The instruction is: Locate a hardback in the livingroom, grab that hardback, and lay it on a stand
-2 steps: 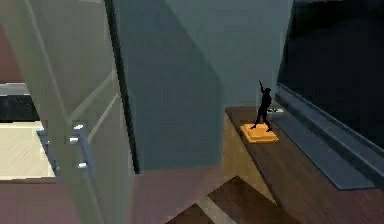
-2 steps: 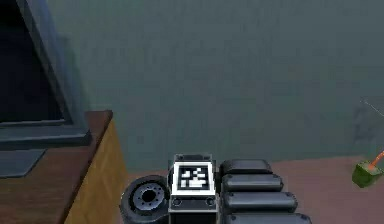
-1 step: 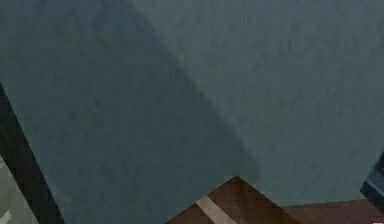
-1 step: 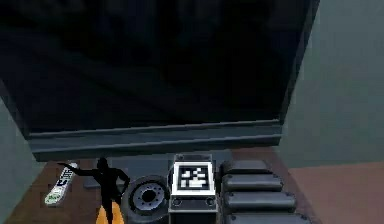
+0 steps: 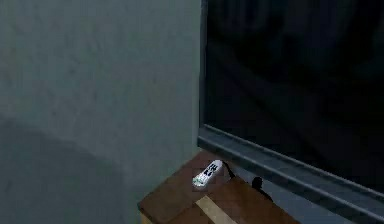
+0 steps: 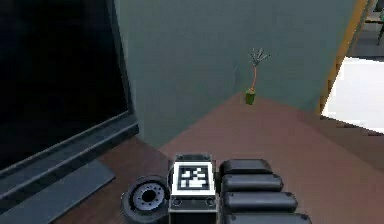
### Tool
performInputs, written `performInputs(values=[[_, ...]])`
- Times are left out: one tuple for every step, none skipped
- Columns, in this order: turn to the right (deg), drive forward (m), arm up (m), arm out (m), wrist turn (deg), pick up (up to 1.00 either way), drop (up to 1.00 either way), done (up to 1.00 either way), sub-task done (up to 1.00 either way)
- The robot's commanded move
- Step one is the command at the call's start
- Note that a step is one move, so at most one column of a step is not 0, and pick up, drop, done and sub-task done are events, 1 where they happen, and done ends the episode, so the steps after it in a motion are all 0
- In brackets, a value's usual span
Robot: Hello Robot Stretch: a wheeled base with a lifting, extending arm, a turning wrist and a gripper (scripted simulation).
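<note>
The pincer [image 6: 145, 198] is the dark block at the arm side view's bottom edge, bearing a white marker square [image 6: 195, 180]. Its fingers cannot be made out, so I cannot tell its state or whether it holds anything. A white remote [image 5: 207, 172] lies at the table's [image 5: 170, 205] far edge, beneath a dark screen [image 5: 290, 70]. A potted plant [image 6: 252, 95] stands by the wall. Where the hardback lies cannot be told.
</note>
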Motion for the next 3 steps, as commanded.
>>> performInputs(values=[[36.0,0.0,0.0,0.0,0.0,0.0,0.0,0.0,0.0],[-45.0,0.0,0.0,0.0,0.0,0.0,0.0,0.0,0.0],[-27.0,0.0,0.0,0.0,0.0,0.0,0.0,0.0,0.0]])
